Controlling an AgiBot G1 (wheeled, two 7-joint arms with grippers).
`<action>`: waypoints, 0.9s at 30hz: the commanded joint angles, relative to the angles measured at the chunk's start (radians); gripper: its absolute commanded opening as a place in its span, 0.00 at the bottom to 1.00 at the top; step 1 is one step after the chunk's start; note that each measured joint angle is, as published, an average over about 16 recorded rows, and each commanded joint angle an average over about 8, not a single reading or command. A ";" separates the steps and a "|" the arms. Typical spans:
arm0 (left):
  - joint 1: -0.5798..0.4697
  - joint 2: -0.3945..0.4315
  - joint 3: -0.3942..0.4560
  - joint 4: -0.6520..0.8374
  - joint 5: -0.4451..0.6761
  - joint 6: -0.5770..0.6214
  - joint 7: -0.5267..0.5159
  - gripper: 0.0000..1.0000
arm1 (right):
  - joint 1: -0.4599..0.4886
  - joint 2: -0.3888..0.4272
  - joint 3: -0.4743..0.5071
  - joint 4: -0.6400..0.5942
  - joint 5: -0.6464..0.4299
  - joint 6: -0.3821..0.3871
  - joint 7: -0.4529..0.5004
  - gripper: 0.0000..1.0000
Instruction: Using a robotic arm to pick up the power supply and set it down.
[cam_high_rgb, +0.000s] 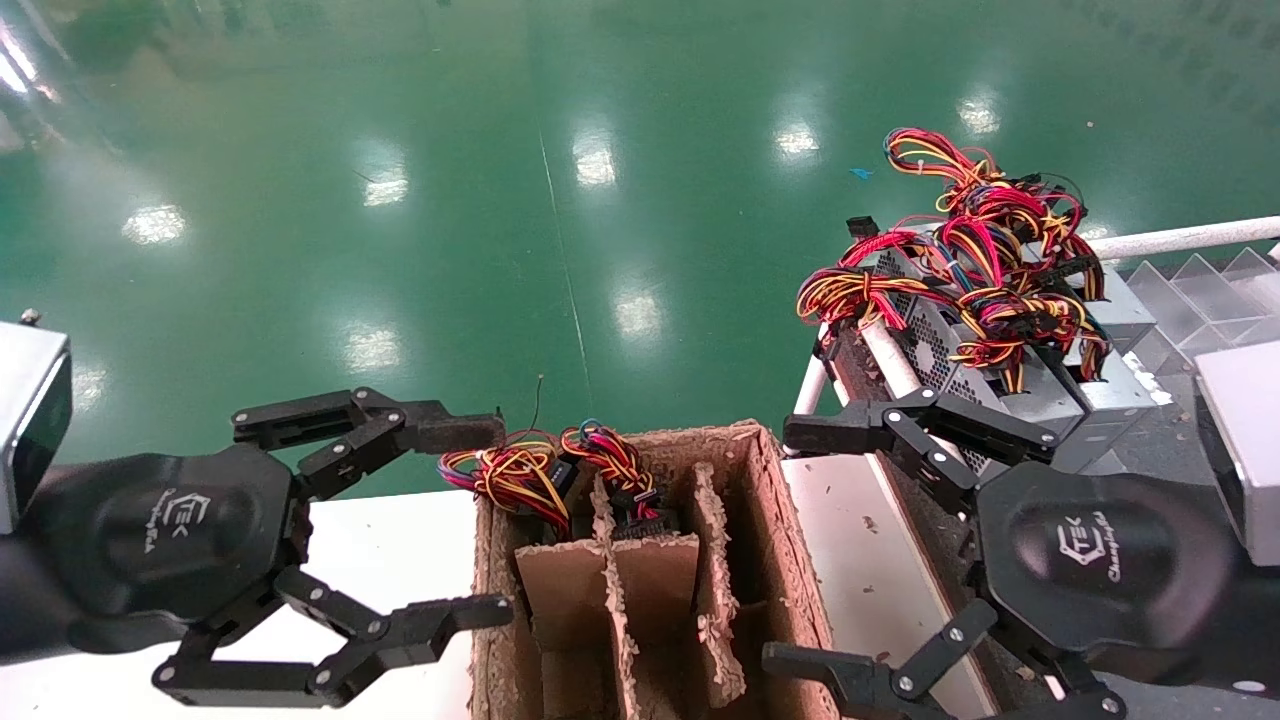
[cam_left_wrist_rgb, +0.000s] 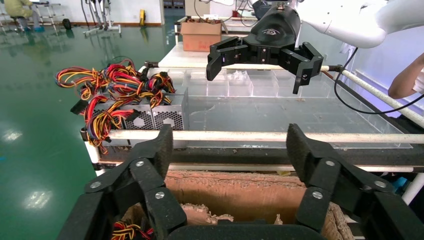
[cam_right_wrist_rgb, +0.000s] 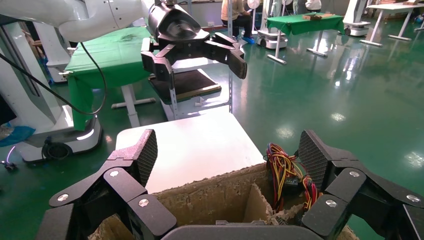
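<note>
Silver power supplies with red-yellow cable bundles lie on a rack at the right; the left wrist view shows them too. More cables stick out of the far cells of a cardboard box, where they hide the unit beneath. My left gripper hovers open at the box's left side, nothing between its fingers. On the box's right, beside the rack, my right gripper is open and empty as well. Each wrist view looks across the box at the other arm's hand.
The box stands between a white table on the left and a white board on the right. Torn dividers split it into cells. Clear trays lie behind the rack's white rail. Green floor lies beyond.
</note>
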 joint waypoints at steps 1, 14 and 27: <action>0.000 0.000 0.000 0.000 0.000 0.000 0.000 0.00 | 0.000 0.000 0.000 0.000 0.000 0.000 0.000 1.00; 0.000 0.000 0.000 0.000 0.000 0.000 0.000 0.00 | 0.000 -0.002 -0.004 -0.003 -0.009 0.011 0.006 1.00; 0.000 0.000 0.000 0.000 0.000 0.000 0.000 0.00 | 0.026 -0.049 -0.084 0.045 -0.245 0.220 0.078 1.00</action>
